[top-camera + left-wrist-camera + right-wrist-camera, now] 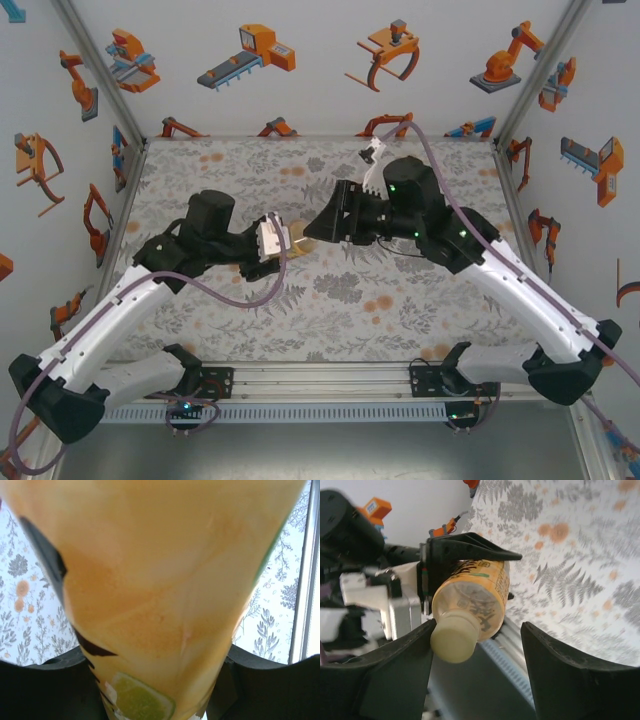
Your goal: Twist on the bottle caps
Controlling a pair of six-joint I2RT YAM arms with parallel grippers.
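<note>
Right gripper first: jaws apart, and one finger sits right against the pale yellow cap while the other stands well clear on the far side. No pinch on that cap at this moment.

The cap is on the neck of the yellow-orange juice bottle. Whether it is threaded fully home, I cannot tell. The bottle is held tilted above the table, neck pointing up toward the right gripper.

At the bottle's other end, the left gripper is clamped on the body, dark fingers on either flank in the left wrist view.

Handling, as I read it: a small bottle, thin-walled, light. The glossy label looks slippery, and a hard squeeze could dent it. The cap is stiff, smooth and short. Best hold is square across its rim, both fingers level, or it may cock on the thread.

Room around the bottle looks good. The floral table is open beneath it, the side walls stand well apart from it, and the front rail lies nearer the bases.
</note>
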